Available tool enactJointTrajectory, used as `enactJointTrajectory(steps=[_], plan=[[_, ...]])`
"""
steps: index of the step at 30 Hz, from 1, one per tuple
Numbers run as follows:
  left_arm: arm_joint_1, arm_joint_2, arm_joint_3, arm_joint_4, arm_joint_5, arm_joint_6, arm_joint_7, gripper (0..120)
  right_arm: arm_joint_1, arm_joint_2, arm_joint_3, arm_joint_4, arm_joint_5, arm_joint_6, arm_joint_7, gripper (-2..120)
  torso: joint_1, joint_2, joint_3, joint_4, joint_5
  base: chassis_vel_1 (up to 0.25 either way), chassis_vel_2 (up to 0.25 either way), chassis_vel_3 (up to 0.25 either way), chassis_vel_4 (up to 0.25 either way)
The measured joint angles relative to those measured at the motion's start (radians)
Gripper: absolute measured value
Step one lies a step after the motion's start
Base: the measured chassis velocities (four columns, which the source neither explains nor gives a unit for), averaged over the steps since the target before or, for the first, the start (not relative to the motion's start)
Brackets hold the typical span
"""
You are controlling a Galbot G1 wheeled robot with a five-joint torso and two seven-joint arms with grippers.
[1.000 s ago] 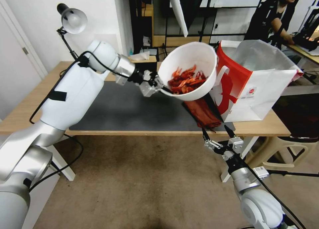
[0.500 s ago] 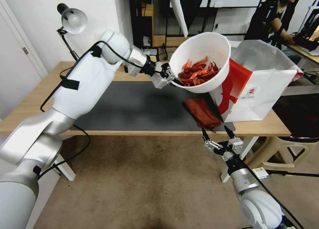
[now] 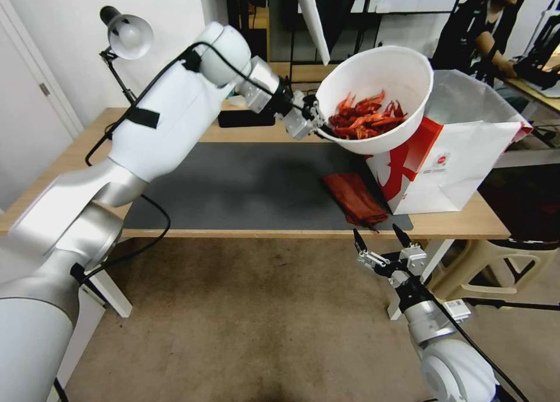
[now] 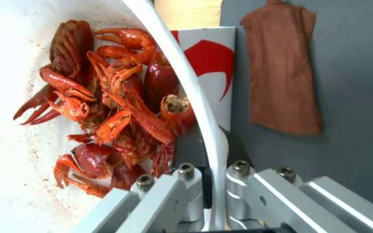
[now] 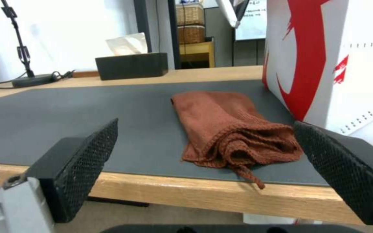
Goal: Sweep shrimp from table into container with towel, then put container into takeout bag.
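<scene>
My left gripper is shut on the near rim of the white container, holding it tilted in the air above the left edge of the red and white takeout bag. Red shrimp lie heaped inside the container. In the left wrist view the shrimp press against the wall by my fingers. The rust-red towel lies crumpled on the grey mat of the table, near its front edge. My right gripper is held open in front of the table edge, facing the towel.
A black tissue box and a desk lamp stand at the back of the table. The takeout bag stands open at the right end. A beige stool sits beside the table's right end.
My left arm has lifted the container up and to the right, from over the mat to above the bag's left edge. The right gripper has stayed in place.
</scene>
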Motion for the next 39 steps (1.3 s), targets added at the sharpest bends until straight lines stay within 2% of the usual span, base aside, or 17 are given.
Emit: enactJointTrajectory(steps=[5,11,12,24,28,32,39], plan=[[-0.053,-0.027,0.043,0.046,-0.02,0.009,-0.019,0,0.006,0.001,-0.004,-0.003,0.0,0.001,-0.003,100,0.0,0.0,0.0,-0.0001,0.0001,0.0,0.0,0.0,0.0],[-0.112,-0.088,0.079,0.13,-0.028,0.011,-0.036,0,0.011,0.009,-0.011,-0.004,0.0,0.001,-0.005,100,0.0,0.0,0.0,-0.0001,0.0002,0.0,0.0,0.0,0.0],[-0.112,-0.088,0.079,0.13,-0.028,0.011,-0.036,0,0.011,0.009,-0.011,-0.004,0.0,0.001,-0.005,100,0.0,0.0,0.0,-0.0001,0.0002,0.0,0.0,0.0,0.0],[-0.171,-0.213,0.083,0.258,-0.011,0.005,-0.054,0,0.006,0.009,-0.013,0.007,-0.001,0.005,-0.01,100,0.0,0.0,0.0,-0.0001,0.0002,0.0,0.0,0.0,0.0],[-0.176,-0.231,0.083,0.272,-0.007,0.004,-0.06,0,0.007,0.009,-0.016,0.007,-0.001,0.005,-0.011,100,0.0,0.0,0.0,-0.0002,0.0002,0.0,0.0,0.0,0.0],[-0.194,-0.281,0.076,0.322,0.005,0.003,-0.081,0,0.012,0.01,-0.024,0.007,-0.001,0.004,-0.013,100,0.0,0.0,0.0,-0.0001,0.0001,0.0,0.0,0.0,0.0],[-0.204,-0.311,0.062,0.371,0.018,-0.004,-0.124,0,0.013,0.017,-0.034,0.007,-0.003,0.003,-0.016,100,0.0,0.0,0.0,-0.0001,0.0,0.0,0.0,0.0,0.0]])
